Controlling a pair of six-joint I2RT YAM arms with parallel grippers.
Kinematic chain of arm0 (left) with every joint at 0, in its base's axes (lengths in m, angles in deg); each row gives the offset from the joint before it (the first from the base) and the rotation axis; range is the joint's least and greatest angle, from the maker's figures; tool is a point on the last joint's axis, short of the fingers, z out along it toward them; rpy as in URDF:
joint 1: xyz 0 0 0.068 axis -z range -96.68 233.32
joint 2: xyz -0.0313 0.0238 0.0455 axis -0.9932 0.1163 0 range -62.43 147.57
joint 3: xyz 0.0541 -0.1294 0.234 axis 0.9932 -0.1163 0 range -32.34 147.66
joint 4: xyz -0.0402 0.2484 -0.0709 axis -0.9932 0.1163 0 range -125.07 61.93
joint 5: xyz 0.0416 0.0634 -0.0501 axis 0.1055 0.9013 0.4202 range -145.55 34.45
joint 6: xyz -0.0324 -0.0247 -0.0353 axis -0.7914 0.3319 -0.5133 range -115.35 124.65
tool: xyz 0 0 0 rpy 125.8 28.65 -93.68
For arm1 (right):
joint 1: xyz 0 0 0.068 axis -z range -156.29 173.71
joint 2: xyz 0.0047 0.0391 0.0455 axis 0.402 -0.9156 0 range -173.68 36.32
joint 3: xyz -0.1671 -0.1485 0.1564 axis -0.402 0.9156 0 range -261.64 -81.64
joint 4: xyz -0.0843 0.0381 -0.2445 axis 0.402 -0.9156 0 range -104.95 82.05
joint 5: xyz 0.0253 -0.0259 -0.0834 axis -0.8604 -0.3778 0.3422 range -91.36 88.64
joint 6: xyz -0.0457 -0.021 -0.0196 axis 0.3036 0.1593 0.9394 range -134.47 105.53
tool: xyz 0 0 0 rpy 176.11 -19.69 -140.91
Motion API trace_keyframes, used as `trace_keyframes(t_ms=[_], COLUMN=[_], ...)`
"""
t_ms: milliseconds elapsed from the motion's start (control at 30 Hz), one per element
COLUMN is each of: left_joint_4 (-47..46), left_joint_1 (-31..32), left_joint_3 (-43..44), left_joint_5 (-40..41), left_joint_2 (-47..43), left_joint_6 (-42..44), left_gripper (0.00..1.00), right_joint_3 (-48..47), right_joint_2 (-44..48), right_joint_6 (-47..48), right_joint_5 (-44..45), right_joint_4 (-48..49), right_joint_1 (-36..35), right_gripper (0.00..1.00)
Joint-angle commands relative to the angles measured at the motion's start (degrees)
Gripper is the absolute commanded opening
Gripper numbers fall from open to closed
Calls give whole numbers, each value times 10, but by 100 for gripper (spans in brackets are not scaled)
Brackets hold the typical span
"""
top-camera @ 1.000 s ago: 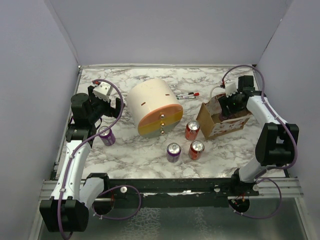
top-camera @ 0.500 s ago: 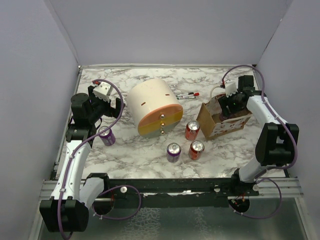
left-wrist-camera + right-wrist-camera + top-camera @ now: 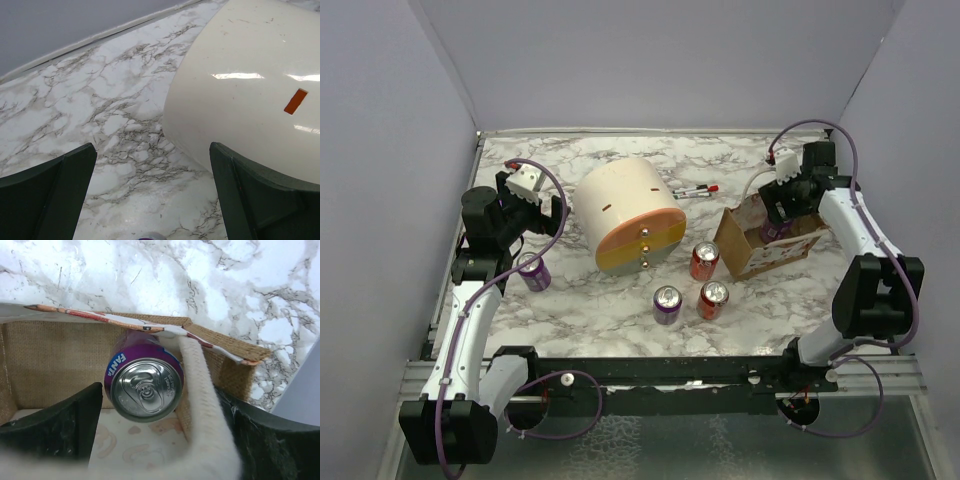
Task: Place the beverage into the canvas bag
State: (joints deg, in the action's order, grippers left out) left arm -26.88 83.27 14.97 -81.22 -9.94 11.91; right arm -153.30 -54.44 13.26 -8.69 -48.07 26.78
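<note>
The purple Fanta soda can (image 3: 145, 387) sits inside the small tan-brown canvas bag (image 3: 760, 247), pressed against a corner wall, with its silver top toward the wrist camera. The right gripper (image 3: 781, 207) hangs over the bag mouth with its fingers wide apart, one on each side of the can, gripping nothing. The placing looks done. To retreat well, I think this arm should rise straight up with the fingers kept wide, because the thick pale loop handle (image 3: 200, 390) lies between them and could snag. The left gripper (image 3: 150, 162) waits with fingers apart beside the large cream cylinder (image 3: 625, 210). The white marble bench (image 3: 600, 300) carries more cans inside plain grey walls
</note>
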Motion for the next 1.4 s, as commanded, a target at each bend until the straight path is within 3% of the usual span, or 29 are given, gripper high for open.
trace_keyframes(t_ms=[0, 267, 800, 1367], left_joint_4=[-14, -8, 41, 44], left_joint_1=[-4, -4, -4, -4], left_joint_3=[-6, 5, 69, 69], left_joint_5=[-17, -24, 25, 33], left_joint_2=[-13, -8, 10, 17], left_joint_6=[1, -4, 26, 43], left_gripper=[99, 99, 99, 99], right_joint_3=[-28, -45, -72, 74], right_joint_2=[35, 90, 222, 291], right_joint_6=[5, 3, 90, 211], right_joint_5=[2, -59, -328, -310], right_joint_4=[-15, -56, -185, -236], right_joint_1=[3, 3, -30, -224], right_gripper=[79, 77, 81, 89])
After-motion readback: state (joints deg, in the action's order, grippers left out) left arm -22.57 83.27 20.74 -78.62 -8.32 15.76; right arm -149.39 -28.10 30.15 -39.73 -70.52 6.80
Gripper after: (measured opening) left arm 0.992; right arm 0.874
